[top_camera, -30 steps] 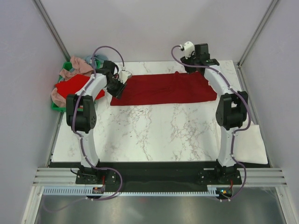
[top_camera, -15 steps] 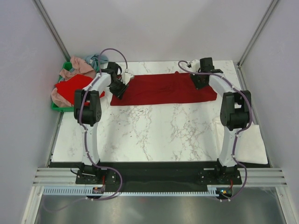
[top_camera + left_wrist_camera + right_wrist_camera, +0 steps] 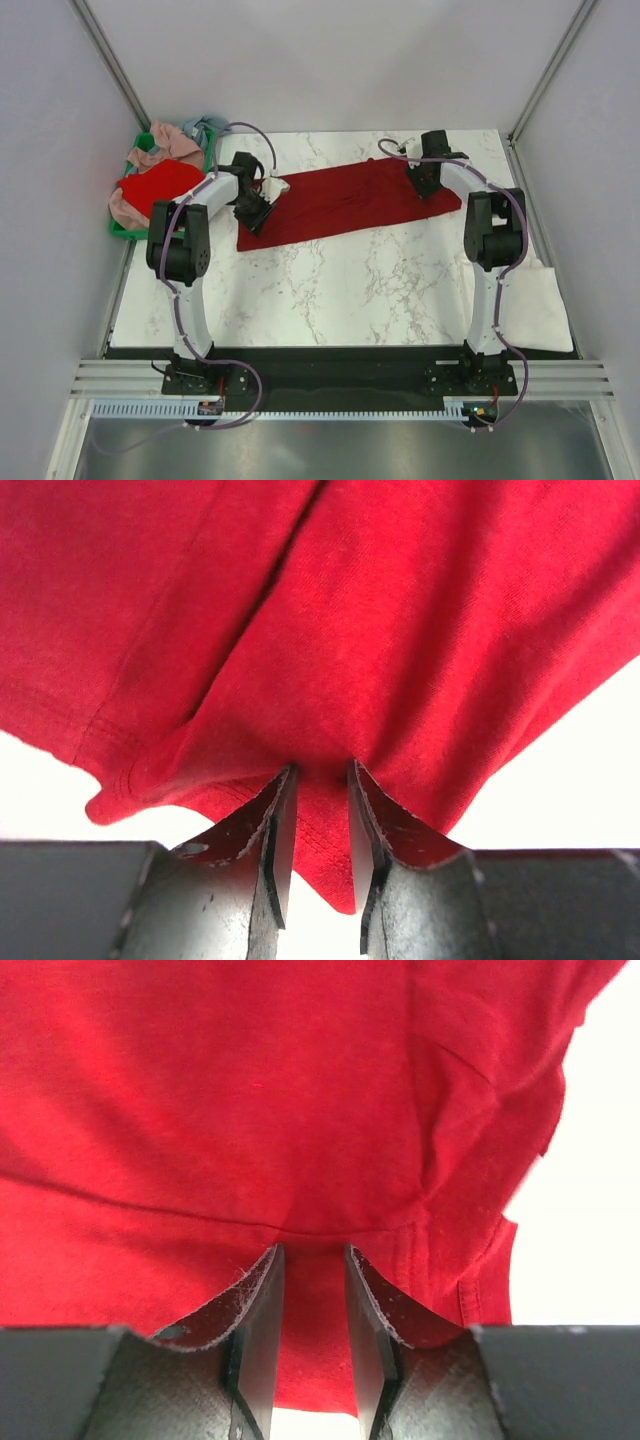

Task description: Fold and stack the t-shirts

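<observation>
**Count of what is on and around the table**

One table [image 3: 330, 290]. Two arms, the left arm [image 3: 185, 250] and the right arm [image 3: 490, 230], with one gripper each: the left gripper [image 3: 255, 215] and the right gripper [image 3: 425, 180].

One dark red shirt [image 3: 340, 200] on the tabletop. One white cloth [image 3: 540, 300] at the right edge.

One green crate [image 3: 122, 232] holds a heap in three colours: a bright red shirt [image 3: 155, 185], pink cloth [image 3: 165, 142] and light blue cloth [image 3: 205, 127]. The pink shows in two places, and I cannot tell whether it is one shirt or two.
</observation>
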{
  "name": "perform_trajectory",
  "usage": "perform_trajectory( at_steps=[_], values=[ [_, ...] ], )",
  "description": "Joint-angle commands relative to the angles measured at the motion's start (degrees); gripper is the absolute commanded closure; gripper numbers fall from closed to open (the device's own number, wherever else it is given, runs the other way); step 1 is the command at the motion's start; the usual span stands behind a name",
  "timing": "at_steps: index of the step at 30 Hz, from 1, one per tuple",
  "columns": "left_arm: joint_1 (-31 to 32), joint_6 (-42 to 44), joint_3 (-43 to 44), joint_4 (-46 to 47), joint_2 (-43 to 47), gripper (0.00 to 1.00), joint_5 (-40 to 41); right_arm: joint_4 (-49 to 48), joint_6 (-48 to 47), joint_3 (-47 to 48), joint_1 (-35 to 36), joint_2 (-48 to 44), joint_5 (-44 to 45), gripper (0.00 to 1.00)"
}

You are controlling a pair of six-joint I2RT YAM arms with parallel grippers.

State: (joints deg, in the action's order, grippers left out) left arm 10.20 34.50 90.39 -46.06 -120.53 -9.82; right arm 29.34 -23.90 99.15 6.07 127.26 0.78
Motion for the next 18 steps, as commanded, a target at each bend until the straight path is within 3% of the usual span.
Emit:
perform_trajectory(
  at_steps=[1,9,14,18],
  values=[
    [1.49,-4.17,-8.11,-5.09,2.83,0.67,-3.09,1.07,-0.44,2.53,0.00,2.55,2.21,0.62],
    [10.80,-8.03,-19.37,-5.18,11.63,0.67,-6.61,1.33,-1.32,17.00,1.67,10.54,3.27,0.61],
    [12.92,-11.38,-18.06,-6.93,13.83,0.67,-7.66,1.95,-0.89,25.37,3.69,11.44,3.79,0.58],
    [13.71,-10.42,-14.03,-10.09,16.11,0.66,-4.86,1.60,0.08,24.87,3.87,7.31,4.49,0.57]
  ],
)
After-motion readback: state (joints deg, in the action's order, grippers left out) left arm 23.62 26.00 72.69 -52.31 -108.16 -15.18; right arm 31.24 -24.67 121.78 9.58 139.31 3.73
